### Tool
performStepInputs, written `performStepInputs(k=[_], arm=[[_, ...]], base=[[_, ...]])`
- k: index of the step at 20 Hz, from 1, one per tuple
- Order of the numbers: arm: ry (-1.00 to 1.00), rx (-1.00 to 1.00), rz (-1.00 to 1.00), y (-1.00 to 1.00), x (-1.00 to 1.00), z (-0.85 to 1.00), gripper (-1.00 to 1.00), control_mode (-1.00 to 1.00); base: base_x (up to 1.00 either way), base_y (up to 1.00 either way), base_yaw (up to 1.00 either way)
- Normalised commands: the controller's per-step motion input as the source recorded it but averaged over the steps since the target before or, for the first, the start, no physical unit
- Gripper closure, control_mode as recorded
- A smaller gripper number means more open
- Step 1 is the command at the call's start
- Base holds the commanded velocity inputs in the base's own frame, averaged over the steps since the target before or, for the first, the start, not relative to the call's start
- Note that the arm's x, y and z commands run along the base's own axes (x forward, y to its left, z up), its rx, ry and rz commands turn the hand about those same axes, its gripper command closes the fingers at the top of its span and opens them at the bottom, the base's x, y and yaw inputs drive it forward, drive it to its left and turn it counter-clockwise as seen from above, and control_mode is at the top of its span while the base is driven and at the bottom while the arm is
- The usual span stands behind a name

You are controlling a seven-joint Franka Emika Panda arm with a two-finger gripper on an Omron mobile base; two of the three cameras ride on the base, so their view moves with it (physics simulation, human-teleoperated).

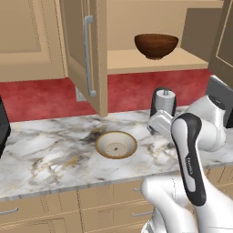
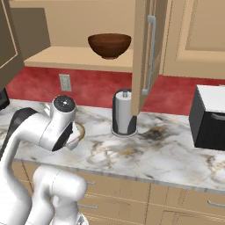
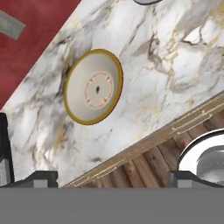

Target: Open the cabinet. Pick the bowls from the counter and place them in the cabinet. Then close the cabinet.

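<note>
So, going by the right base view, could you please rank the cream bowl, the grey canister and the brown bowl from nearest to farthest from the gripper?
1. Cream bowl, on the counter just beside the gripper.
2. Grey canister, further right on the counter.
3. Brown bowl, up on the cabinet shelf.

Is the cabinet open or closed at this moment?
Open: the cabinet doors are swung outward, and the brown bowl is visible on its shelf.

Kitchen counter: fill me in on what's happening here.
The cabinet stands open with the dark wooden bowl already on its shelf. The cream bowl sits on the marble counter. The gripper is open, empty, above the counter's front edge, short of that bowl.
</note>
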Motion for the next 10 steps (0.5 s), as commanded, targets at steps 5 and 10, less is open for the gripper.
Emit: performStepInputs(k=[5,10], arm=[[0.07,-0.07,0.03,0.08,0.21,-0.41,-1.0,-1.0],[0.02,-0.05,0.02,0.1,0.22,-0.41,-1.0,-1.0]], base=[[0.0,0.0,0.0],[0.0,0.0,0.0]])
